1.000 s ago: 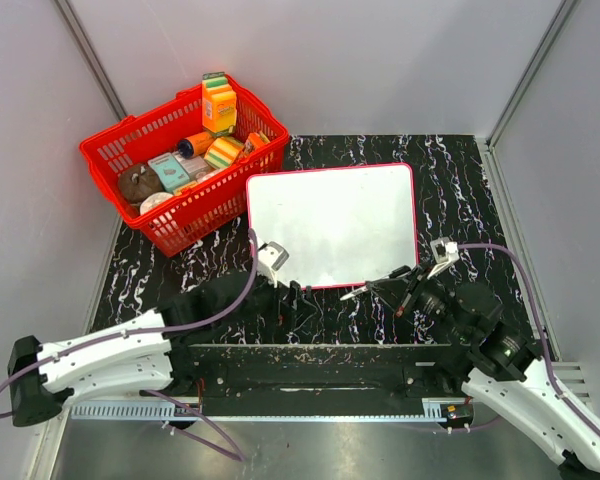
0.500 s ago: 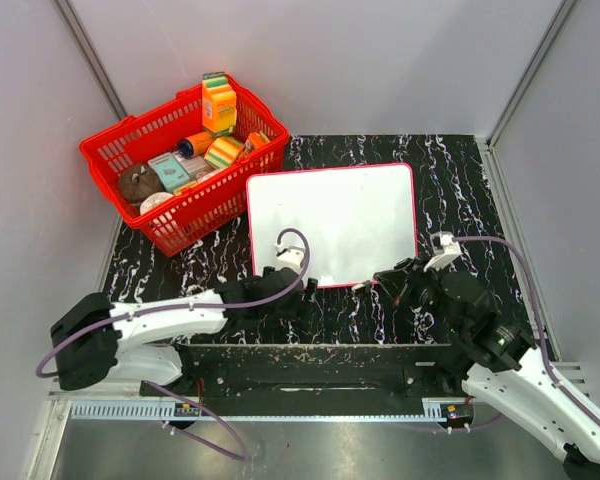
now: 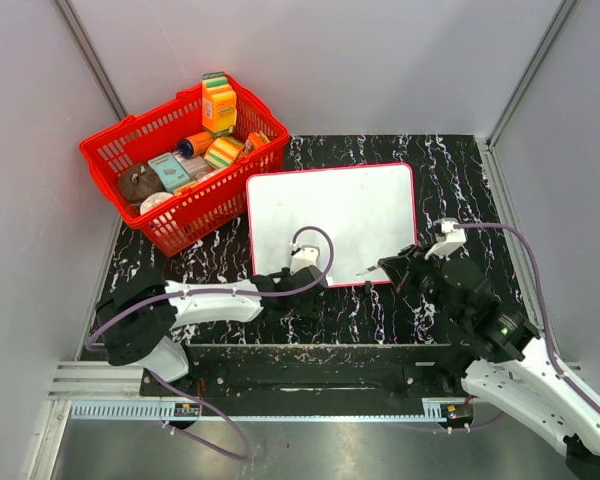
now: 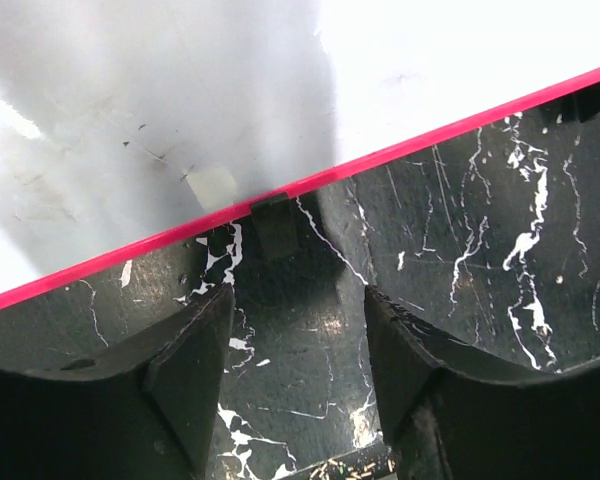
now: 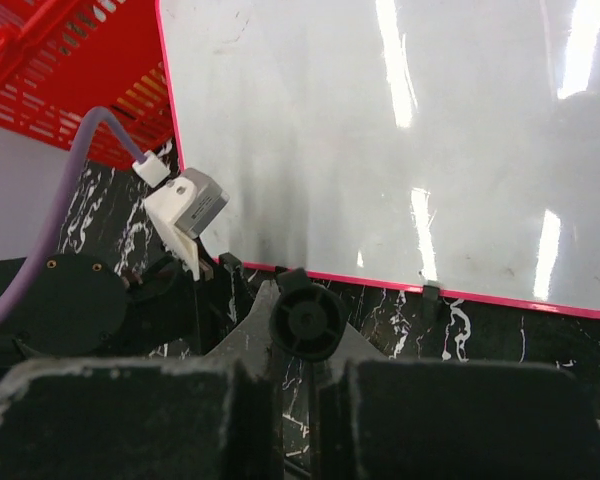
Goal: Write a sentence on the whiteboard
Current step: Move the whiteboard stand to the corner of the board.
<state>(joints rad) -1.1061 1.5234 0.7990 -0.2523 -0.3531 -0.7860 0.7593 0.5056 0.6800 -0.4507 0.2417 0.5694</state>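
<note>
Left fingers (image 4: 180, 380) apart, empty, at whiteboard (image 3: 330, 220) near edge: pin it. Right gripper (image 5: 300, 385) clamps marker (image 5: 305, 320); lower tip gently.

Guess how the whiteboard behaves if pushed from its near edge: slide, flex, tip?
Probably slides, not tips: the whiteboard lies flat on the marbled tabletop. Likely stiff and light: a thin framed panel. It may jam against the red basket by its far-left corner.

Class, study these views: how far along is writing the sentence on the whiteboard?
Done: the right gripper grips a marker, tip by the near edge of the whiteboard. In hand: the left gripper, jaws apart, sits at that edge. Left: all the writing; no words show.
</note>
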